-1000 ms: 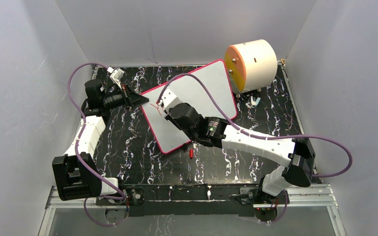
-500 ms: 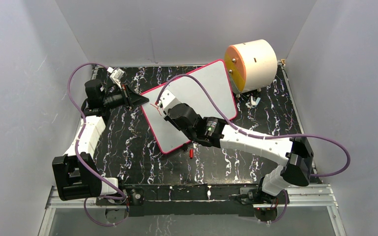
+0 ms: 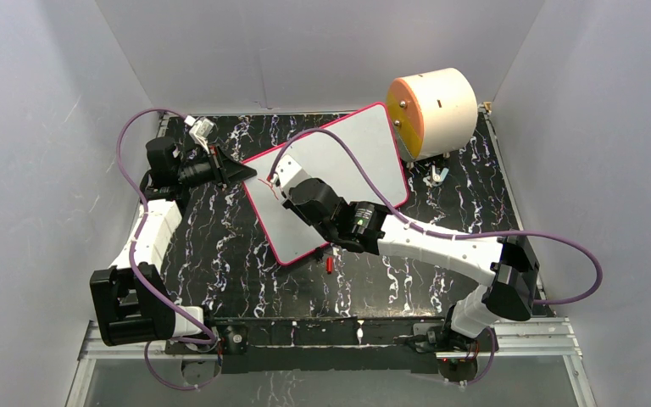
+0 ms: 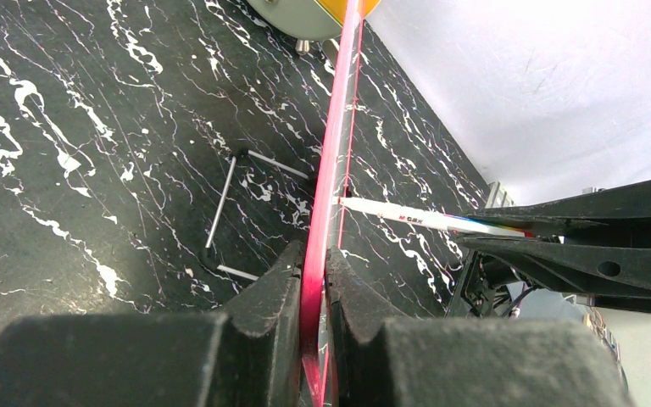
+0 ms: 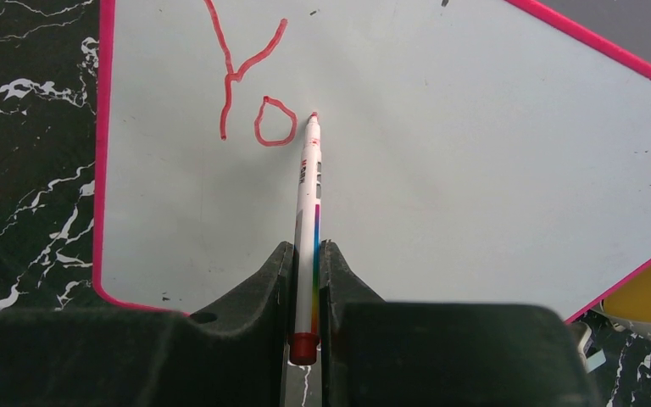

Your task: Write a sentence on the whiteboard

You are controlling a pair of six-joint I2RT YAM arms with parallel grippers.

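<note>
From above: whiteboard [image 3: 371, 144] propped at a slant in the middle of the black marbled desk [image 3: 220, 254], pink-red frame all round, cream drum with an orange face [image 3: 432, 110] just behind its far right corner. Pinched at the left corner by the left hand [image 3: 236, 171]; crossed by the right arm, with the right hand [image 3: 281, 182] over the upper left of the white face. Small red cap [image 3: 329, 265] lying on the desk just below the board's near corner. From the left wrist: board seen edge-on, frame squeezed between the two black fingers, shut tight on it; thin wire bracket [image 4: 229, 212] lying on the desk beside. Looks thin, stiff and light, with a glossy face likely to slip, so best gripped on the frame edge, as here, and braced against the pen's push. From the right wrist: fingers closed on the barrel of a white marker [image 5: 309, 212], tip apparently on the face just right of the sentence [image 5: 231, 77], so far only a red "Yo". Most of it yet to be written.
</note>
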